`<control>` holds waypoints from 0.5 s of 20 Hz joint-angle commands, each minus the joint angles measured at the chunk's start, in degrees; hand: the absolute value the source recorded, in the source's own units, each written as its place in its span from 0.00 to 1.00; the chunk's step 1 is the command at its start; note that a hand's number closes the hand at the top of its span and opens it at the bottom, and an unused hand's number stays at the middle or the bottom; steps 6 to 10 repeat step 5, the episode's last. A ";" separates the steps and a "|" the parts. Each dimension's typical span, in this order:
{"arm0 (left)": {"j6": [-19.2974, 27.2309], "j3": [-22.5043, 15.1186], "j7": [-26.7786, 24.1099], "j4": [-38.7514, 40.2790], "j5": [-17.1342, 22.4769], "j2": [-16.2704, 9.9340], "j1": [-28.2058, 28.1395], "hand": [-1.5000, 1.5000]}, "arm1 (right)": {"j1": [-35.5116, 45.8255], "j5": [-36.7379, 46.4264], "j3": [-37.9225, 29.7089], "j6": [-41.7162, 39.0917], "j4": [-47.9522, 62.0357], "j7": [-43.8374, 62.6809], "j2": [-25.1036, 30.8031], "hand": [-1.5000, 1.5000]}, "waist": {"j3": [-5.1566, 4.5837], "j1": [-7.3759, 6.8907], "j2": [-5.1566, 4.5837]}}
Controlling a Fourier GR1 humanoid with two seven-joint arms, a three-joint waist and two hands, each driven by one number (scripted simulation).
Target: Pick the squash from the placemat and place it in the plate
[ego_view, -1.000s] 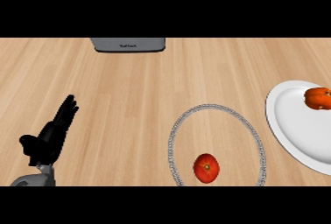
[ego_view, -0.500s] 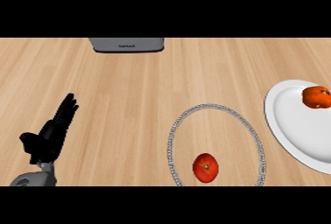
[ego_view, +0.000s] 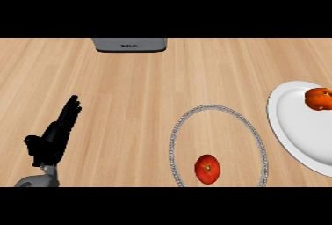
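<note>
A red round fruit (ego_view: pixel 207 168) lies near the front of the placemat (ego_view: pixel 218 110), a wood-coloured oval with a grey beaded rim. On the white plate (ego_view: pixel 295 132) at the right edge sits an orange squash-like vegetable (ego_view: pixel 319 98), partly cut off by the frame. My left hand (ego_view: pixel 54 136) rests at the lower left with straight fingers pointing up, well left of the placemat and holding nothing. My right hand does not show.
A grey appliance (ego_view: pixel 129 44) stands at the back edge of the wooden counter, centre-left. Bare counter lies between my left hand and the placemat.
The view has drifted slightly, so the plate and fruit sit a little further right. My left hand has stayed where it was.
</note>
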State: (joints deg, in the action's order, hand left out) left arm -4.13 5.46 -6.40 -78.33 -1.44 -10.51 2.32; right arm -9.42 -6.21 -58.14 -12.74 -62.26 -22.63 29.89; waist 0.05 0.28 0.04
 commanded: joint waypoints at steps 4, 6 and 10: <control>-1.26 1.23 -1.41 1.04 -0.11 -0.47 0.22 0.50 | -2.93 -0.06 0.23 -1.94 5.77 -8.99 1.08 0.00 | -0.06 -0.06 -0.02; -0.99 0.30 2.68 -4.30 0.02 -0.47 -1.00 0.50 | 0.88 3.06 1.32 -0.44 17.33 -14.70 5.42 0.00 | 0.01 -0.37 -0.02; -0.99 0.30 2.68 -4.30 0.02 -0.47 -1.00 0.50 | 0.88 3.06 1.32 -0.44 17.33 -14.70 5.42 0.00 | 0.01 -0.37 -0.02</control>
